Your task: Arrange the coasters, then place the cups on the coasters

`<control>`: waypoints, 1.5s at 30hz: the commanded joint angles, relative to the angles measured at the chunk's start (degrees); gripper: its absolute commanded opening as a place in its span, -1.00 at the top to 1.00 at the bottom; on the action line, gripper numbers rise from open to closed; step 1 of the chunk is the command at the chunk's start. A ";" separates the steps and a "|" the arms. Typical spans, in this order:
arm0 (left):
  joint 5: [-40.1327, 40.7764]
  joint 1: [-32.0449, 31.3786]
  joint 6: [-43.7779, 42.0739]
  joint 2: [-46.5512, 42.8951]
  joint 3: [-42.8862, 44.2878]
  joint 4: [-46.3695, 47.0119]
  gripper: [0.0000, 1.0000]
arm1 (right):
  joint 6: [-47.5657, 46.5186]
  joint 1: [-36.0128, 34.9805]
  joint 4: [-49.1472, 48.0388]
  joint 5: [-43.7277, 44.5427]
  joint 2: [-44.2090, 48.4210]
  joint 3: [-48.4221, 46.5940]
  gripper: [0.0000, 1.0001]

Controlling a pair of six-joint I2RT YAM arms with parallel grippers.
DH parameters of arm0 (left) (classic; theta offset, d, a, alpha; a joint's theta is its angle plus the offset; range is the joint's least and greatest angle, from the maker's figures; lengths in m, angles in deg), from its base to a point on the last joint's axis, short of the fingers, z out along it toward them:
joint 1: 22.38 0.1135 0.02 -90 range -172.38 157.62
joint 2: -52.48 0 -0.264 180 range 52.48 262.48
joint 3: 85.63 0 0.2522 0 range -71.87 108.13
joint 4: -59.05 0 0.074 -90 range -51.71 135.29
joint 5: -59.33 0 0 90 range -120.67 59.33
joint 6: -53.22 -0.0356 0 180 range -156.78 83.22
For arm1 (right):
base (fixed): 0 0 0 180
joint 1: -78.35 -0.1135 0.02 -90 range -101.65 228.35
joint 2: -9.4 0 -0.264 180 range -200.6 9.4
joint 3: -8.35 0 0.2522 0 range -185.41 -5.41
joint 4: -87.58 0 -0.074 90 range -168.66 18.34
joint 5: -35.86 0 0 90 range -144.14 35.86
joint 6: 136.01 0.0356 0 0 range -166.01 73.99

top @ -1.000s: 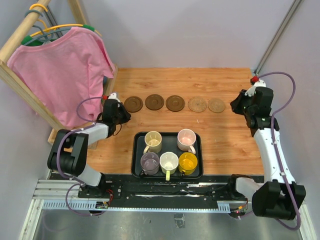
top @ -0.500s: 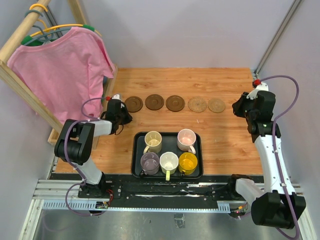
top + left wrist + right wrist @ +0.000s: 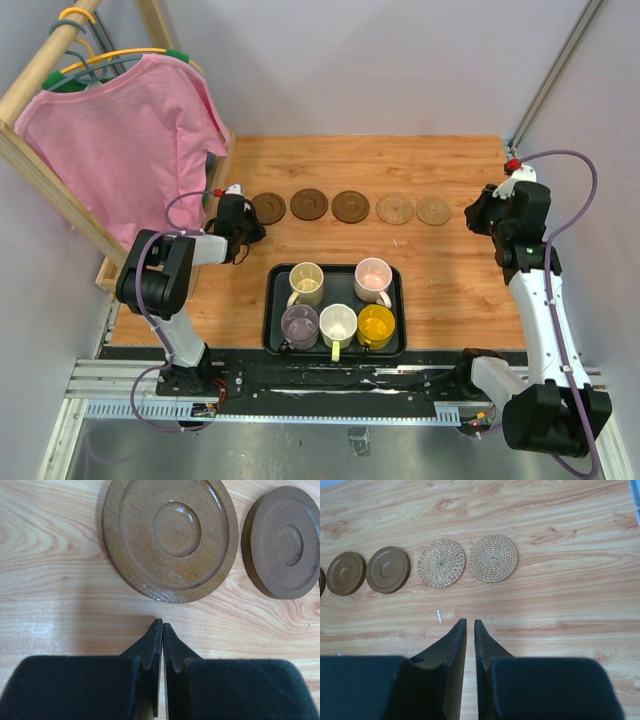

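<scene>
Over the wooden surface (image 3: 450,290), left tool (image 3: 161,630) pinched shut, tips touching, nothing between them. Just ahead of those tips and clear of them, the first dark brown coaster (image 3: 170,535); ahead and to the right, the second dark brown coaster (image 3: 282,542), close beside the first without touching. Right tool (image 3: 470,626) narrowed to a thin slit, likewise gripping nothing. Ahead of it, slightly left, one woven tan coaster (image 3: 441,564); slightly right, the other woven tan coaster (image 3: 493,558), side by side. Farther to its left, the third dark brown coaster (image 3: 388,570), all five discs in a single row. Between the two tools and back toward the arm bases, a black tray (image 3: 270,310) carrying every cup: cream cup (image 3: 306,282) and pink cup (image 3: 372,278) in the far row, lilac cup (image 3: 299,323), white cup (image 3: 338,322) and amber cup (image 3: 375,324) in the near row, none on a coaster. Left of the left tool, a pink shirt (image 3: 130,150) hung on a wooden rack (image 3: 40,170).
</scene>
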 commanded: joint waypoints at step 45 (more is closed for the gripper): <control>0.76 1.14 -1.87 -11.81 -0.57 -4.90 0.79 | 8.26 2.94 -1.02 -1.47 -3.81 -1.25 0.77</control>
